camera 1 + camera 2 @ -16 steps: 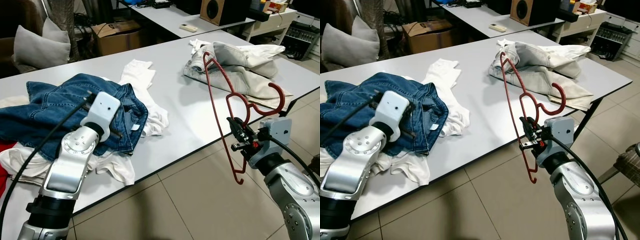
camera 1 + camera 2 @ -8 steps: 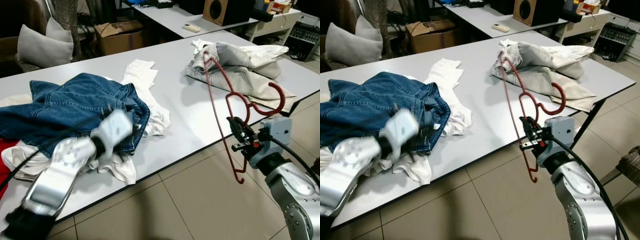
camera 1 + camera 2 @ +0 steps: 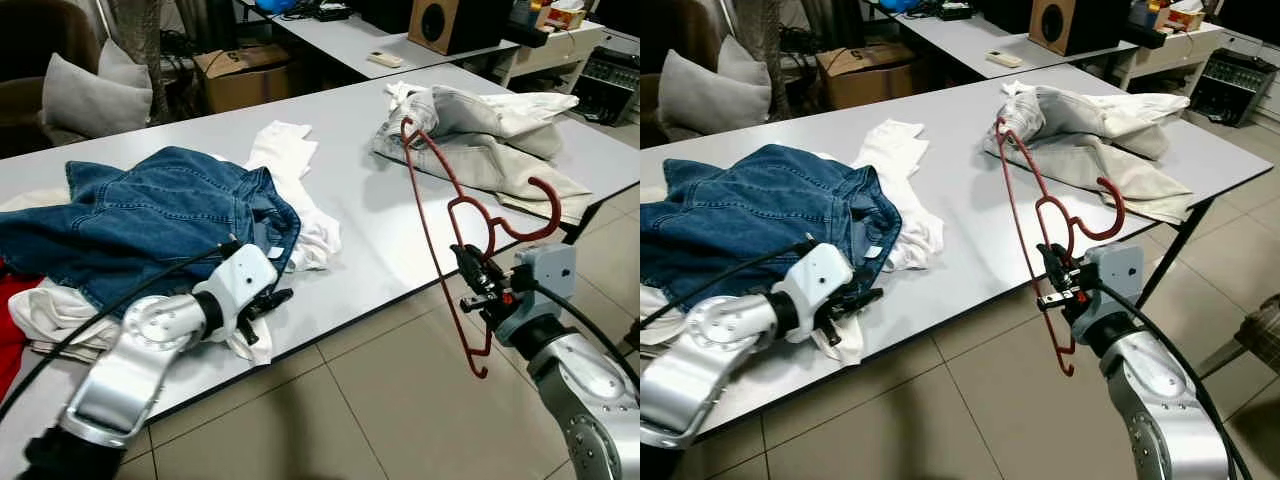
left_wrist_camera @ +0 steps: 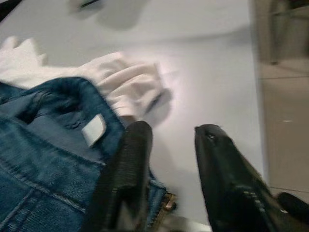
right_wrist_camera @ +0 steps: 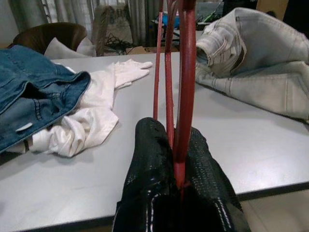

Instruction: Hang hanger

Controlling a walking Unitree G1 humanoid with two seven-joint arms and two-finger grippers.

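A red wire hanger (image 3: 554,210) stands upright off the table's right front edge, above the tiled floor. My right gripper (image 3: 475,282) is shut on its lower part. The right wrist view shows the red bars (image 5: 187,72) pinched between the black fingers (image 5: 154,164). My left gripper (image 3: 268,308) is low at the table's near edge, beside the white clothes and the blue denim. In the left wrist view its two fingers (image 4: 133,159) stand apart with nothing between them, over the denim's hem.
The grey table (image 3: 370,225) carries a blue denim garment (image 3: 150,215), white clothes (image 3: 290,160) and pale grey jeans (image 3: 480,130) at the far right. Behind it are a cardboard box (image 3: 245,70), a cushion (image 3: 95,95) and a second table. Tiled floor (image 3: 370,410) lies in front.
My left arm has swung down and forward, from above the denim to the table's near edge. The right gripper and the hanger have barely moved.
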